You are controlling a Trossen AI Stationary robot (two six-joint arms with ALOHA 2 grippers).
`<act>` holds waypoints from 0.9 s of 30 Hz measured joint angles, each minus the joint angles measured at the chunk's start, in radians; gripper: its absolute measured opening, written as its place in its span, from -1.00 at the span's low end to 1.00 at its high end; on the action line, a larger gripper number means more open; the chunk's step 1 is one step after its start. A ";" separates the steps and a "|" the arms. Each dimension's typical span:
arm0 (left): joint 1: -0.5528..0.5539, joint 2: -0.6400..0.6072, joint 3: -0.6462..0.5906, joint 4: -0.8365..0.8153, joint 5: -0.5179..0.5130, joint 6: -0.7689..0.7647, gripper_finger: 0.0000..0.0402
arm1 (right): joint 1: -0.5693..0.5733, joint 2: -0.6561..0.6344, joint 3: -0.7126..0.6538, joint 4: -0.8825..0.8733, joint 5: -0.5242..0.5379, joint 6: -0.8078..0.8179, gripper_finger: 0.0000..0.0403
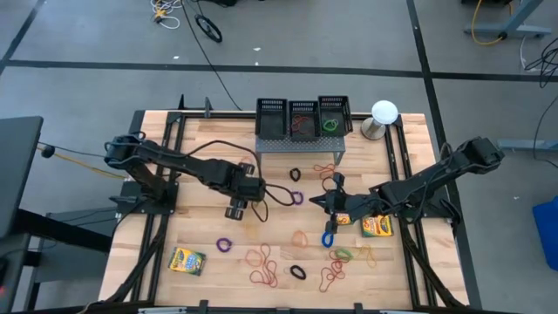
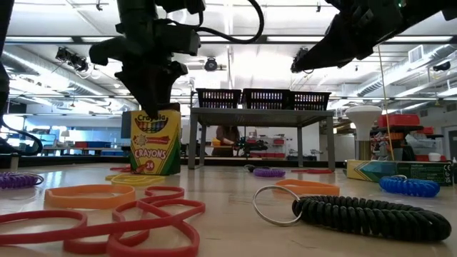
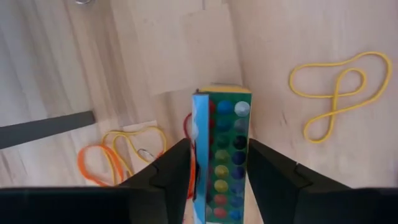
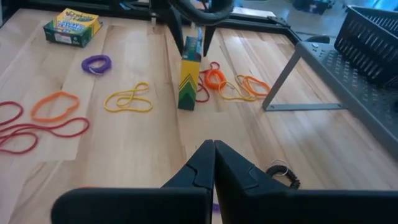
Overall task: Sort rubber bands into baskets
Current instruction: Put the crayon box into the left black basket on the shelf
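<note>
Rubber bands lie scattered over the table, among them orange and red loops (image 2: 136,214), a yellow one (image 3: 336,93) and a purple one (image 4: 96,63). Three black baskets (image 1: 302,118) stand in a row on a grey perforated stand (image 1: 296,146) at the far edge; the middle one holds red bands, the right one a green band. My left gripper (image 3: 219,149) is shut on an upright crayon box (image 2: 153,146) left of the table's middle. My right gripper (image 1: 327,202) hangs shut above the table's middle right, with nothing in it. My left gripper pinches the crayon box near its top end (image 3: 221,168) between its two fingers (image 3: 174,171), one on each of two opposite faces. The fingers come from above, pointing steeply down. The box stands upright with its bottom end (image 4: 186,106) on the table.
Three more crayon boxes lie flat, one near left (image 1: 187,260) and two under the right arm (image 1: 377,227). A blue coil band (image 1: 329,235) and a black coil band (image 2: 371,214) lie on the table. A white-topped lamp-like object (image 1: 384,118) stands right of the baskets.
</note>
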 joint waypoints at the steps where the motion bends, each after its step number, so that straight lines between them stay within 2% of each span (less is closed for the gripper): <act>1: 0.000 0.005 0.000 0.001 0.000 0.000 -0.23 | 0.000 0.000 -0.010 0.019 0.000 0.000 -0.95; 5: 0.000 0.030 0.000 0.007 0.000 0.000 -0.24 | 0.000 0.000 -0.045 0.077 0.000 0.000 -0.95; 12: 0.005 0.055 0.000 0.010 0.005 0.017 -0.25 | 0.000 0.000 -0.047 0.080 0.002 -0.010 -0.95; 19: 0.020 0.032 0.013 -0.082 0.022 0.022 -0.48 | 0.000 0.000 -0.047 0.082 0.005 -0.018 -0.95; 23: 0.033 -0.012 0.117 -0.189 0.025 0.035 -0.54 | 0.000 0.000 -0.047 0.089 0.005 -0.018 -0.95; 27: 0.082 -0.041 0.324 -0.354 0.015 0.063 -0.54 | 0.000 0.000 -0.047 0.113 0.005 -0.018 -0.95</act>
